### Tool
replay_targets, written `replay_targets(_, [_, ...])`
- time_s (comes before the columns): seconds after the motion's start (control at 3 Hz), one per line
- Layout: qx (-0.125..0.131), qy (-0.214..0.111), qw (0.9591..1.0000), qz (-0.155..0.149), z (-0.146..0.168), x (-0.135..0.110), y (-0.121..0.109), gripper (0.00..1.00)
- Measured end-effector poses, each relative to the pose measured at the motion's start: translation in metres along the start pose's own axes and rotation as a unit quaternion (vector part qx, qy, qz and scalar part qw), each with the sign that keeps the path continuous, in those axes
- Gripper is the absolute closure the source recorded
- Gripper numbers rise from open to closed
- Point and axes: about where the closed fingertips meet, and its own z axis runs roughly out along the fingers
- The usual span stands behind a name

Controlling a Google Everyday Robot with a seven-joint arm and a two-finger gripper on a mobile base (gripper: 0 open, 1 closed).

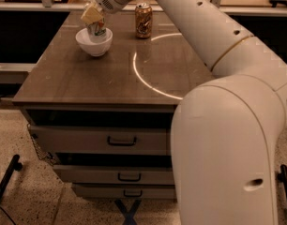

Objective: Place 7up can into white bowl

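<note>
Camera view: claw (93, 17) over white bowl (88, 46)

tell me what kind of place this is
Probably an office kitchen or lab: a drawer cabinet on speckled floor, a soda can on its top. The claw is at the 7up can in the bowl.

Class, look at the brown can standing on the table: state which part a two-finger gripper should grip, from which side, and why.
Probably best: grip the brown can around its middle, coming from the near side. It stands upright with straight round sides, apart from the white bowl, where the gripper has let go of the pale can.
</note>
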Motion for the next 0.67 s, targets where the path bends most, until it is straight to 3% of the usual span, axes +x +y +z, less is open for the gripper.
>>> replay_targets(0.33, [-0.011,0.012,0.9998,0.013,0.002,0.008,0.001,0.05])
replay_targets(0.67, [-0.022,0.006,0.9995,0.021,-0.023,-0.023,0.001,0.00])
